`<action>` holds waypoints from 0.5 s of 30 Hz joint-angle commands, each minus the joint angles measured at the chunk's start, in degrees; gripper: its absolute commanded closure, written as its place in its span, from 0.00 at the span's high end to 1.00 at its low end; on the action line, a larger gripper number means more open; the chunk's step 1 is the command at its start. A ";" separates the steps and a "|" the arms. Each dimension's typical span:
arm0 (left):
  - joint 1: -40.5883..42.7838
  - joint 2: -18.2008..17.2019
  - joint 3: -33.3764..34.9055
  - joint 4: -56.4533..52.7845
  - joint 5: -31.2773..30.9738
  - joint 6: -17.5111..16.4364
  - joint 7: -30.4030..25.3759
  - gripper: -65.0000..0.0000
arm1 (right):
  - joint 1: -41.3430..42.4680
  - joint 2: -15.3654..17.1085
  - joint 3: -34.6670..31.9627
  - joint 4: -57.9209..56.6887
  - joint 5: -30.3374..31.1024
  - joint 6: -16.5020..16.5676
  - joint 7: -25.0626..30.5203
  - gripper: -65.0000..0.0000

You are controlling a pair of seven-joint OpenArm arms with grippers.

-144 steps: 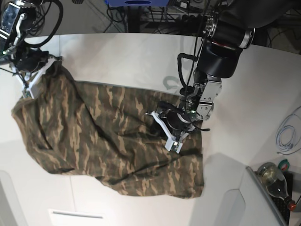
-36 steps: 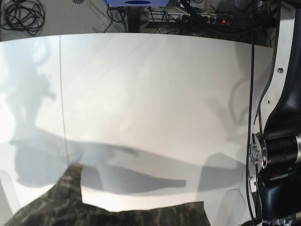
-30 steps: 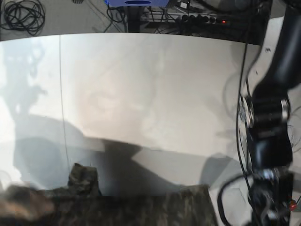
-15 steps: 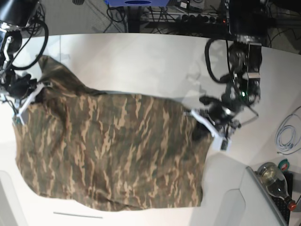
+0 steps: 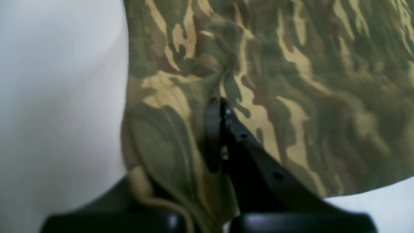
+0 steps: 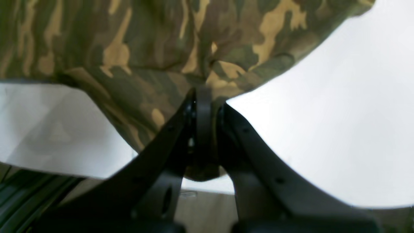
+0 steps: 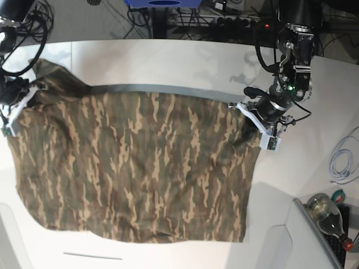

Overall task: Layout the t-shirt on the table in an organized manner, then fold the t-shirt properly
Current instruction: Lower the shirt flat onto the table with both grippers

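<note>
My base camera looks steeply down on the table (image 7: 168,61) from high up, taking in the whole spread t-shirt (image 7: 134,168). My left wrist camera sits very close behind my fingers (image 5: 213,136), facing twelve o'clock onto the cloth. My right wrist camera does likewise. All three views share the t-shirt and the white table.
</note>
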State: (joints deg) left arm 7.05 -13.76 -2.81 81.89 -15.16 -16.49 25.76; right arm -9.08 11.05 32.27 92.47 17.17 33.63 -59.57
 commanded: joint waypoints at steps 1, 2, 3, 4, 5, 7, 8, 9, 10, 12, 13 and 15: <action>0.20 -1.05 -0.22 0.53 -0.27 -0.34 -1.19 0.00 | 0.60 1.04 0.83 0.15 0.02 0.18 0.98 0.00; 0.56 -0.97 -0.14 -0.44 -0.27 -0.34 -1.27 0.00 | 0.60 1.04 0.39 -1.70 0.02 0.09 1.59 0.00; 0.82 -0.97 -0.14 -1.84 -0.27 -0.34 -1.36 0.00 | 0.69 1.13 -0.49 -4.07 -0.07 0.09 2.30 0.00; 0.91 -0.97 -0.14 -2.99 -0.27 -0.34 -1.45 0.00 | 0.77 1.13 -1.19 -6.00 -0.07 0.09 2.74 0.00; 1.00 -0.97 -0.14 -3.78 -0.27 -0.34 -1.45 0.00 | 0.95 1.13 -1.55 -7.50 -0.07 0.09 2.82 0.00; 2.05 -1.14 -0.22 -4.39 -0.27 -0.34 -1.54 0.00 | 0.33 1.04 -1.63 -7.59 -0.07 0.09 2.03 0.00; 2.67 -1.41 -0.22 -4.39 -0.27 -0.34 -1.54 0.00 | -0.63 1.04 -1.55 -6.71 -0.07 0.09 1.86 0.00; 3.19 -1.49 -0.22 -4.39 -0.27 -0.34 -1.54 0.00 | -1.51 0.95 -1.55 -5.92 -0.07 0.09 2.12 0.00; 3.72 -1.85 -0.93 -4.57 -0.27 -0.34 -1.54 0.00 | -1.86 0.95 -1.63 -5.74 -0.07 0.09 2.38 0.00; 3.98 -1.93 -3.13 -5.54 -0.27 -0.34 -1.54 0.00 | -1.07 1.13 -2.07 -7.94 -0.07 0.09 3.97 0.00; 3.98 -1.85 -3.74 -6.59 -0.27 -0.34 -1.54 0.00 | -0.11 1.13 -2.16 -10.40 -0.69 0.09 4.58 0.00; 3.72 -1.85 -4.27 -7.91 -0.27 -0.34 -1.54 0.00 | 2.09 0.95 -2.16 -13.74 -4.47 0.09 3.97 0.00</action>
State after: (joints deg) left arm 11.20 -14.94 -6.81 73.56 -15.90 -17.52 24.12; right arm -7.40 10.74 29.85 77.67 12.49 33.63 -56.21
